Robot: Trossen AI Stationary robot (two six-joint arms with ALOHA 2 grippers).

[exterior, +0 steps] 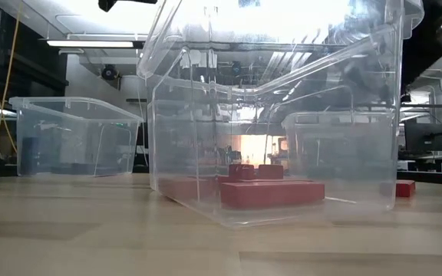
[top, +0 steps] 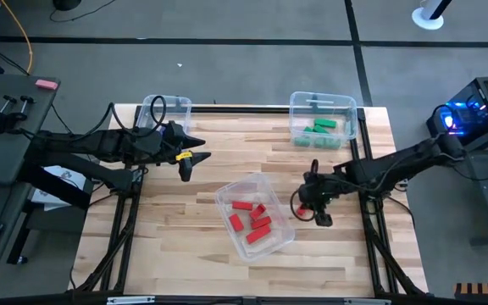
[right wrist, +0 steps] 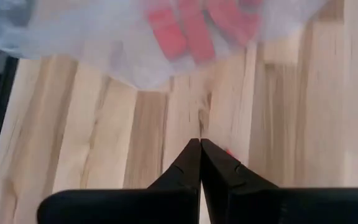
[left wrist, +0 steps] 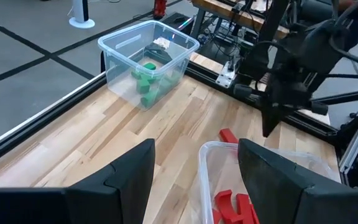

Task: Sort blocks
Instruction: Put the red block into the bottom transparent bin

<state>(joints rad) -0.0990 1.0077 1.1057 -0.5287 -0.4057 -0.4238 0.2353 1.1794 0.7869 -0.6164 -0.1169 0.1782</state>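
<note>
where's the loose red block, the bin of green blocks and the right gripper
loose red block (exterior: 404,188), low view, its side face
bin of green blocks (top: 298,108), high view, its rim corner
right gripper (top: 323,219), high view, its shut fingertips

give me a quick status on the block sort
Left gripper open, empty, by the back-left bin. Right gripper shut, empty, over a stray red block beside the red bin. Greens binned. Nothing blocking.

Bright overhead glare (blurred bin)
</note>
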